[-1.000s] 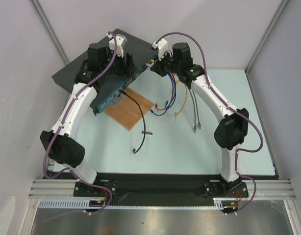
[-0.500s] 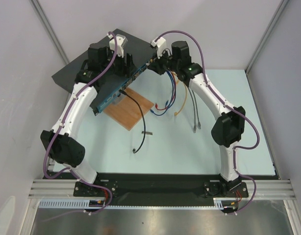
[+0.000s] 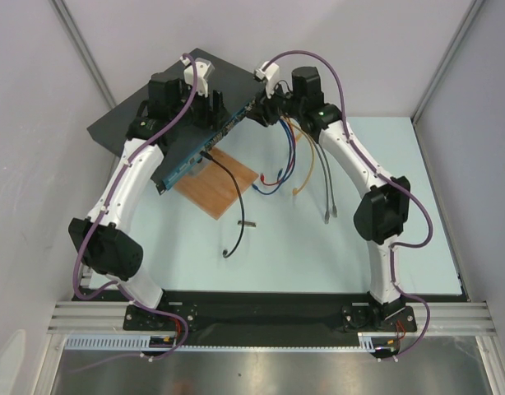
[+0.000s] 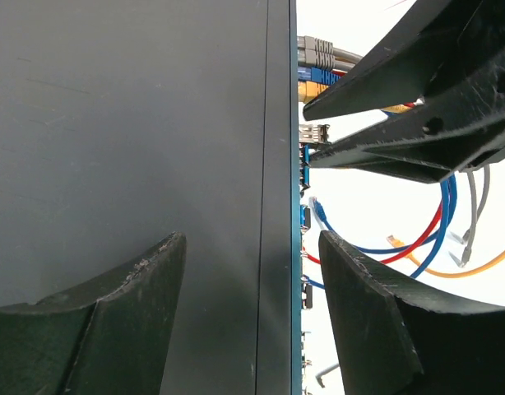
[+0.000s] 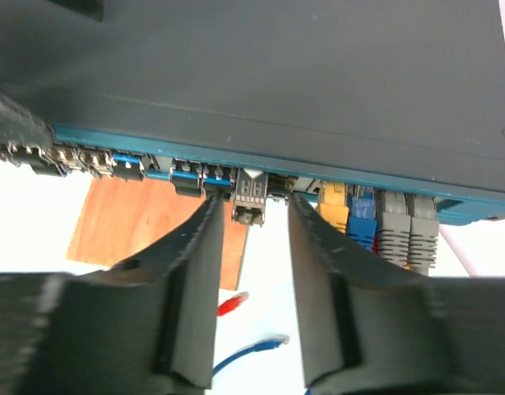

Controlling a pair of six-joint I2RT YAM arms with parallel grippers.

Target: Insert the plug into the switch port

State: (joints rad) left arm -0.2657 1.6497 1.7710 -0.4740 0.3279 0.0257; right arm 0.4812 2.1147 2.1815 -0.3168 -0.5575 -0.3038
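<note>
The switch (image 3: pixel 228 78) is a flat dark box with a blue front face (image 3: pixel 195 152) carrying a row of ports. A small grey metal plug (image 5: pixel 251 197) sits in one port of that row. My right gripper (image 5: pixel 252 218) is open, one finger on each side of the plug, with a gap showing on the right side. In the left wrist view the right gripper (image 4: pixel 308 132) reaches the port row from the side. My left gripper (image 4: pixel 251 239) is open and straddles the switch's front edge, one finger over the dark top (image 4: pixel 129 123), the other in front of the blue face.
Yellow (image 5: pixel 333 206), blue (image 5: pixel 363 216) and grey (image 5: pixel 409 234) cable plugs fill ports right of the grey plug. A brown wooden board (image 3: pixel 218 185) lies under the switch's front. A black cable (image 3: pixel 236 197) and loose red, blue, orange and grey cables (image 3: pixel 277 177) trail over the table.
My right gripper's jaws have opened off the plug, which stays in the port. The right arm has shifted slightly. The left arm and the switch have not moved.
</note>
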